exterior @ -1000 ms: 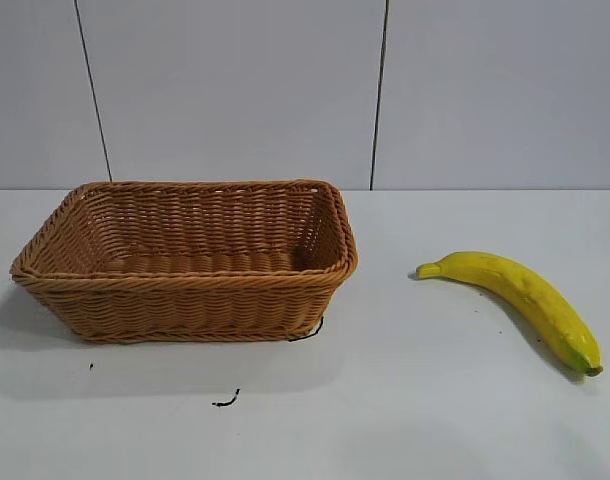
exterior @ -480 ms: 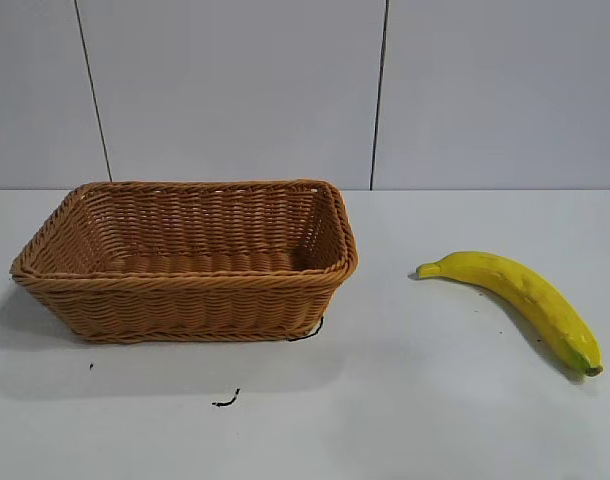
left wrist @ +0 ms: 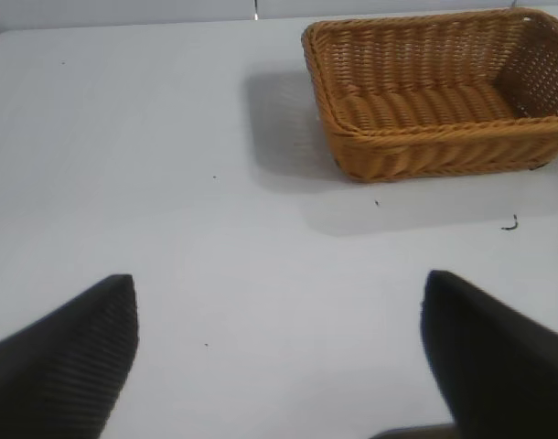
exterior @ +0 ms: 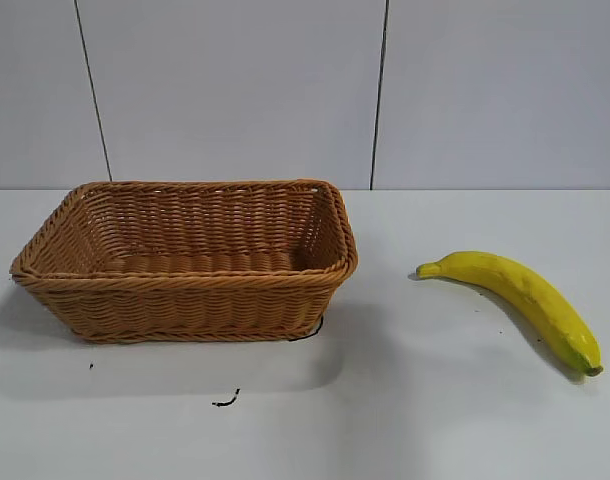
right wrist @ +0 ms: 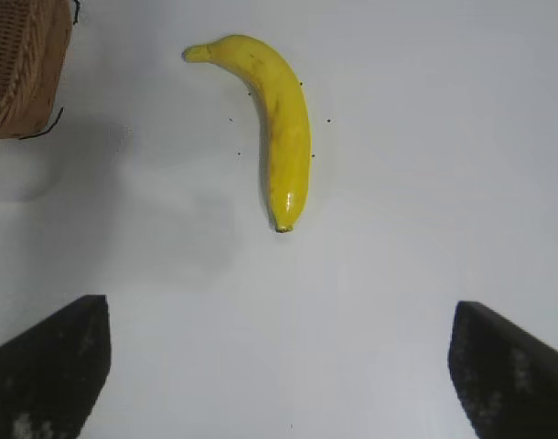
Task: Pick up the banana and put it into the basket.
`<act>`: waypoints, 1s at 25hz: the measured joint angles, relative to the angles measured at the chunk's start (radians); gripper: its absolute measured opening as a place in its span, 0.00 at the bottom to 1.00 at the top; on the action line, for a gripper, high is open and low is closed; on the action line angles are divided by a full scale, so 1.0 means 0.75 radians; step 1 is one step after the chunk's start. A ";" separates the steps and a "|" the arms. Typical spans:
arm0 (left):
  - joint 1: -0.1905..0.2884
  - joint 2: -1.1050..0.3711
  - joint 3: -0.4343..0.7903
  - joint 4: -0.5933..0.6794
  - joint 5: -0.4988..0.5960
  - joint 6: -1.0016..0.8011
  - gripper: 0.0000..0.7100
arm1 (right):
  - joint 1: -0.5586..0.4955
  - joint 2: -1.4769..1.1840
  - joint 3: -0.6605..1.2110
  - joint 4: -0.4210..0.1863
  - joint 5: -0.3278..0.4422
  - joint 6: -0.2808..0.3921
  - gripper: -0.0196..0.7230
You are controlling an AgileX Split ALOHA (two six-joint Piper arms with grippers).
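Note:
A long yellow banana (exterior: 520, 298) lies flat on the white table at the right, apart from the basket. The woven light-brown basket (exterior: 190, 256) stands at the left with nothing inside. No arm shows in the exterior view. In the right wrist view the banana (right wrist: 277, 123) lies ahead of my right gripper (right wrist: 281, 315), which is open wide over bare table with nothing between its fingers. In the left wrist view my left gripper (left wrist: 277, 291) is also open over bare table, and the basket (left wrist: 444, 91) stands well ahead of it.
A corner of the basket (right wrist: 23, 69) shows in the right wrist view. A small black mark (exterior: 225, 402) lies on the table in front of the basket. A grey panelled wall (exterior: 305, 90) closes the back of the table.

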 joint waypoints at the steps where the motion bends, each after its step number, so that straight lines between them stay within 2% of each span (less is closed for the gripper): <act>1: 0.000 0.000 0.000 0.000 0.000 0.000 0.89 | 0.000 0.046 -0.032 0.000 -0.002 -0.010 0.95; 7: 0.000 0.000 0.000 0.000 0.000 0.000 0.89 | 0.000 0.289 -0.186 0.015 -0.022 -0.091 0.95; 12: 0.000 0.000 0.000 0.000 0.000 0.000 0.89 | 0.002 0.415 -0.195 0.133 -0.027 -0.151 0.95; 15: 0.000 0.000 0.000 0.000 0.000 0.000 0.89 | 0.004 0.479 -0.195 0.155 -0.055 -0.166 0.95; 21: 0.000 0.000 0.000 0.000 0.000 0.000 0.89 | 0.029 0.616 -0.200 0.140 -0.119 -0.166 0.95; 25: 0.000 0.000 0.000 0.000 0.000 0.000 0.89 | 0.112 0.685 -0.200 0.038 -0.139 -0.156 0.95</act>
